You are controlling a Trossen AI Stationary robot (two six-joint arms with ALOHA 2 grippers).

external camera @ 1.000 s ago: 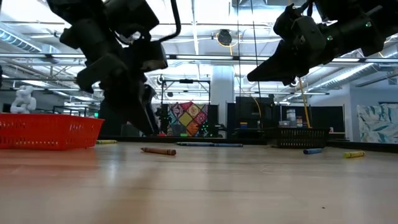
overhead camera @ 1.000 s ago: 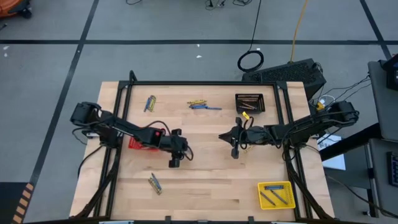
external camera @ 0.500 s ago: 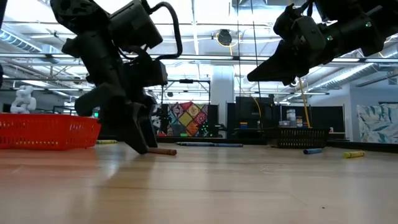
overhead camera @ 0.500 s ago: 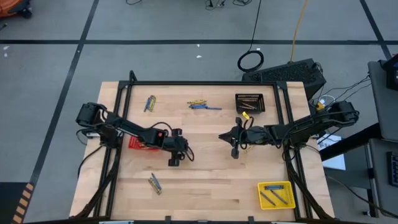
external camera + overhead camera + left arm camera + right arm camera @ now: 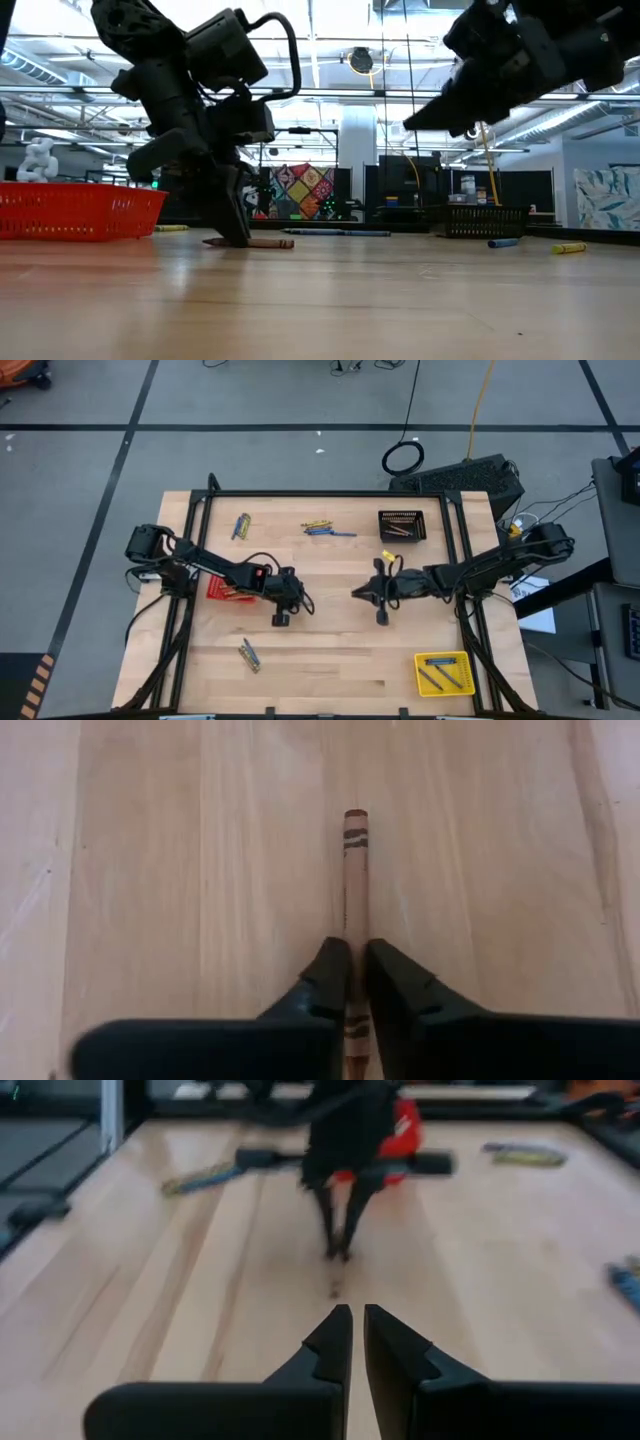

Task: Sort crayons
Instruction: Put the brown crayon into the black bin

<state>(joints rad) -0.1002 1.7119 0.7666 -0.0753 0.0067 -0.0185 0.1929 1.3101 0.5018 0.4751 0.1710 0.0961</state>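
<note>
On the surface (image 5: 330,660), mid-left: left end effector (image 5: 350,982) pinches a brown crayon (image 5: 355,870) | right end effector (image 5: 357,1342) closed, empty, raised mid-surface.

No readable text, labels, brands or numbers — crayon wrapper markings too blurred to read.

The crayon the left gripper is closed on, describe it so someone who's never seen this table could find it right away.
Start at the red basket on the table's left side. Beside it the left gripper is down on the wood, pinching a brown crayon lying flat. It lies alone mid-table, while the other crayons sit in clusters or baskets.
</note>
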